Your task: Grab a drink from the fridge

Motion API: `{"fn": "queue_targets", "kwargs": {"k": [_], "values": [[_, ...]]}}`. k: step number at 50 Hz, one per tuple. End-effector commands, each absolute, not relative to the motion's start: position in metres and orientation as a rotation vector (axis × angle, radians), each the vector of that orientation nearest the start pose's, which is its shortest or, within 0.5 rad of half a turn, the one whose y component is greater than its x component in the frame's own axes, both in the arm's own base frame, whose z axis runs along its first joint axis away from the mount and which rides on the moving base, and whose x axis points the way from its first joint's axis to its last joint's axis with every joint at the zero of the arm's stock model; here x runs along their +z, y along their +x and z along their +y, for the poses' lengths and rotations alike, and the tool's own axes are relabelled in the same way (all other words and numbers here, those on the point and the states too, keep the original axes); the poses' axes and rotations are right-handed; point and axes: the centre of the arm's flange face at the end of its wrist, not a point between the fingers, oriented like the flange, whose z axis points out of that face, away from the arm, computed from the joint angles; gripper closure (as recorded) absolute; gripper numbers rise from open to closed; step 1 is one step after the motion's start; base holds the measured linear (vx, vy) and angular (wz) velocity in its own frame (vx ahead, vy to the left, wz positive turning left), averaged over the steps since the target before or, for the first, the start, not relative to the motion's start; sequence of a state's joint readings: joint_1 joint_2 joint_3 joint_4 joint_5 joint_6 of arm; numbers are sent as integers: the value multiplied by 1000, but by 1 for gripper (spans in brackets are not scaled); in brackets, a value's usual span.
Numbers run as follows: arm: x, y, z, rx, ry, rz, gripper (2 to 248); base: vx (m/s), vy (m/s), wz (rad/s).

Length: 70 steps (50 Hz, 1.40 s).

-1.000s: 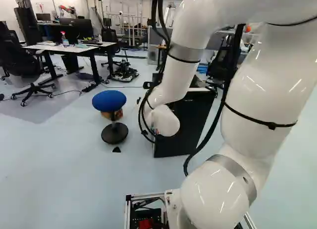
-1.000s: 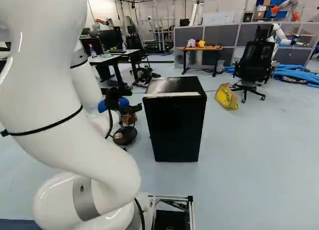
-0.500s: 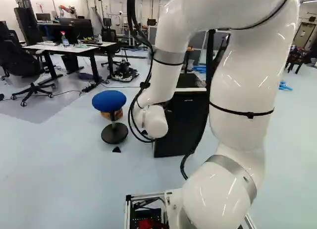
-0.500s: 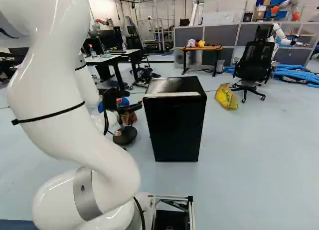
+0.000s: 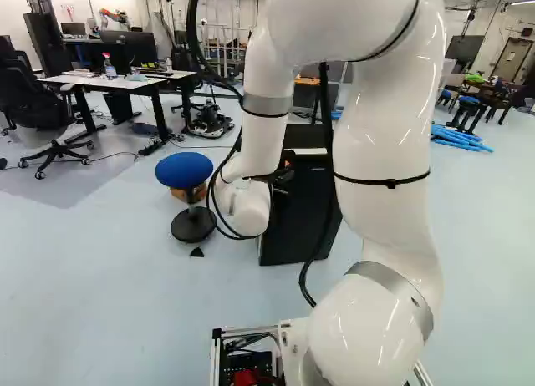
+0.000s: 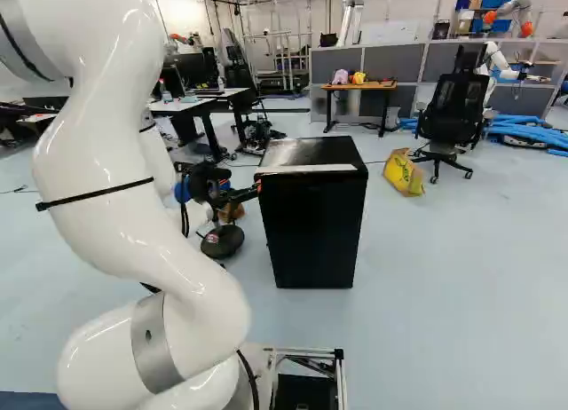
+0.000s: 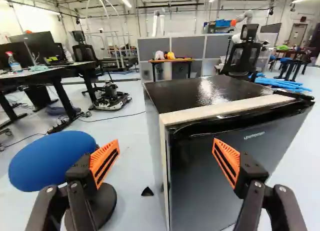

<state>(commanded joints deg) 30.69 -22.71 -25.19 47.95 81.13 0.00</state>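
The arm has shifted against its foot joint, moving leftward in the left base view, while the base has not moved. Its far end has advanced to the near left side of the fridge, which remains in place on the floor with its door shut. For the task, this indicates an approach to the door; opening it should be the next operation, and access to the drink depends on it. Quantities, in descending size, are as follows. Arm: one. Fridge: one, standing upright ahead of the base. Stool: one, with a blue seat, well to the left of the fridge. Bag: one, yellow, on the floor behind and to the right of the fridge. Gripper: one, with its jaws wide apart and nothing clamped. Pads: two, orange; the fridge's near left edge appears between them in the wrist view, one pad lying over the door and the other over the stool side. Contact with the door cannot be confirmed. Wedge: one, black, on the floor left of the fridge. Drink: none visible; it is presumably inside the fridge. Caution: advancing on this line could push the fridge instead of opening it.
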Motion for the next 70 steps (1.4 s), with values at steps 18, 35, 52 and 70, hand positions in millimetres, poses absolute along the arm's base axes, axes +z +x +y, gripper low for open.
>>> {"fn": "queue_targets", "kwargs": {"k": [18,35,52,70], "values": [[272,370,137,-2224,-2535,569,3,0,0,0],[254,383,141,-2238,-2580,674,3,0,0,0],[251,402,152,-2250,-2547,693,3,0,0,0],[249,423,154,-2271,-2522,775,3,0,0,0]]}}
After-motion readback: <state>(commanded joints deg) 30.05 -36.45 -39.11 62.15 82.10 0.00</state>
